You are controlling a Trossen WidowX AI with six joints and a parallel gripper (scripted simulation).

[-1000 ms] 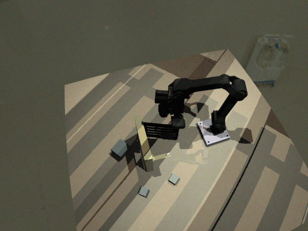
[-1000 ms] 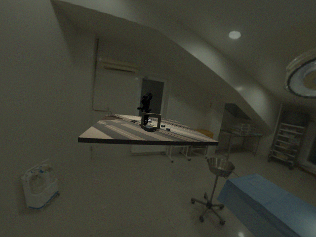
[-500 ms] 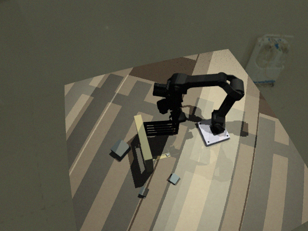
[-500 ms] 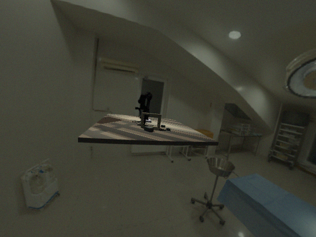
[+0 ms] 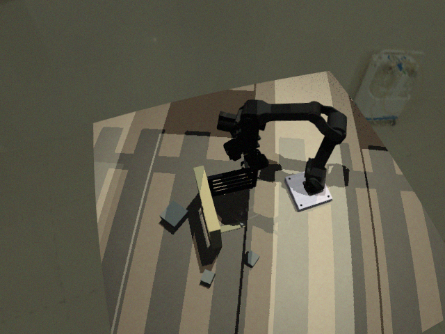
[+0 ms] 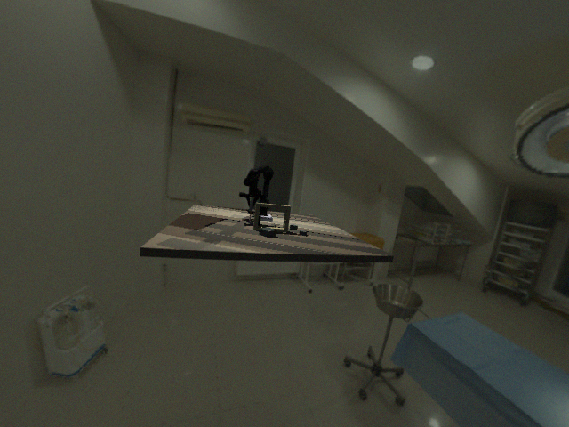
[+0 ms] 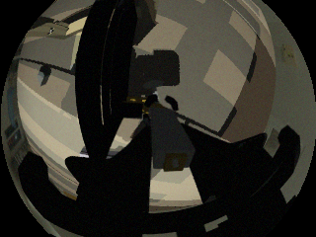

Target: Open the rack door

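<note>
The pale yellow frame [image 5: 207, 201] [image 6: 272, 205] stands upright on the table. The black slatted door [image 5: 233, 191] [image 7: 94, 74] stands out from the frame's far end on the arm's side, at roughly a right angle to it. My gripper [image 5: 249, 164] [image 7: 164, 128] is at the door's free edge, shut on the handle. The grey upright handle [image 7: 170, 135], with a yellow square on its end, sits between the dark fingers in the wrist view. The arm hides the handle in the top view. How far the handle is turned relative to the door cannot be told exactly.
A larger grey block [image 5: 174, 214] lies behind the frame. Two small grey blocks [image 5: 252, 259] [image 5: 207, 277] lie past its near end. A pale strip [image 5: 231, 228] lies by the frame's near end. The arm's white base plate [image 5: 300, 206] is right of the door.
</note>
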